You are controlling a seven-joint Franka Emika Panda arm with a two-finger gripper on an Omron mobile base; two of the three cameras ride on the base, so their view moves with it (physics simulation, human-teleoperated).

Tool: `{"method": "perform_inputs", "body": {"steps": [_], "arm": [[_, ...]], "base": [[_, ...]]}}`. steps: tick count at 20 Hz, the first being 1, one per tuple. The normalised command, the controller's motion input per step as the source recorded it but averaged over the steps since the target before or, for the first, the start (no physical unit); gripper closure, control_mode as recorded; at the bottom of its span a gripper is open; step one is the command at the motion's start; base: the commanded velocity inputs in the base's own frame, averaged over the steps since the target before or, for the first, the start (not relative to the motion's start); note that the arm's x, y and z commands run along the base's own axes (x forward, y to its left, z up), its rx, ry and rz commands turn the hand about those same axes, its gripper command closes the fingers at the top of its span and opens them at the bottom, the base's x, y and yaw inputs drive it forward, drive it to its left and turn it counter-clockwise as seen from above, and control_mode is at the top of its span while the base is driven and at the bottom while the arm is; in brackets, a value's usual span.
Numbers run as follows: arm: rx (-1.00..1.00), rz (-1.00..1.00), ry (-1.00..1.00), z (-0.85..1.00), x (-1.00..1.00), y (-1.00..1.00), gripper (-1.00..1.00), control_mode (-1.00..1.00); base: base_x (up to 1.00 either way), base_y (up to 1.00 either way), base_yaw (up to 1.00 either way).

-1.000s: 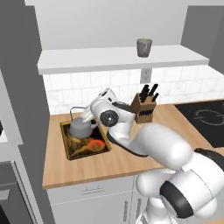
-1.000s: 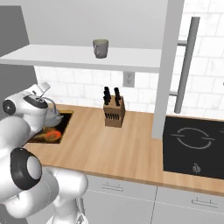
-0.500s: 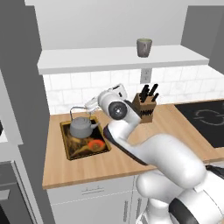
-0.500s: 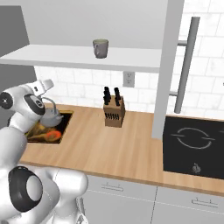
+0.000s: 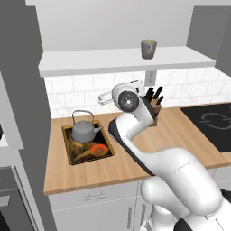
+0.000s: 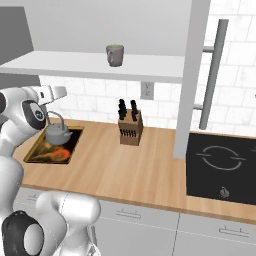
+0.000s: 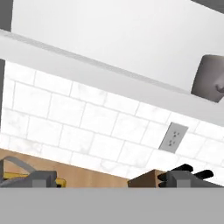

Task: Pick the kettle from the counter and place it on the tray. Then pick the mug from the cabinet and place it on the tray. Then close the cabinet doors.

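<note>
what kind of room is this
A rendered home kitchen, it seems: a wooden counter beside a black stovetop, a knife block against a white tiled wall, a kettle on a tray, and a mug on the open cabinet's shelf.

Mug [image 7: 211, 78] cut by hand view's right edge; knife block [image 5: 154, 108] half behind arm.

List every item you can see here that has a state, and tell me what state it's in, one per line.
kettle: upright on the tray, lid on, not held
tray: flat on the counter, carrying the kettle
mug: upright on the cabinet shelf, untouched
cabinet doors: open
gripper: fingers spread open, holding nothing, raised above the counter
knife block: upright, knives in their slots
</note>
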Motion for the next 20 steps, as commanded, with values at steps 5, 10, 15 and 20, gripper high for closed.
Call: {"method": "perform_inputs", "body": {"steps": [5, 10, 15, 20], "arm": [[0.0, -0.1, 0.0, 0.18, -0.16, -0.73, -1.0, -1.0], [0.03, -0.09, 0.0, 0.21, -0.17, -0.7, -1.0, -1.0], [0.05, -0.07, -0.04, 0.3, -0.05, -0.56, -1.0, -1.0], [0.15, 0.0, -0.13, 0.44, 0.15, -0.34, -1.0, -1.0]], "base": [[0.0, 0.0, 0.0], [0.0, 0.0, 0.0], [0.0, 0.0, 0.0], [0.0, 0.0, 0.0]]}}
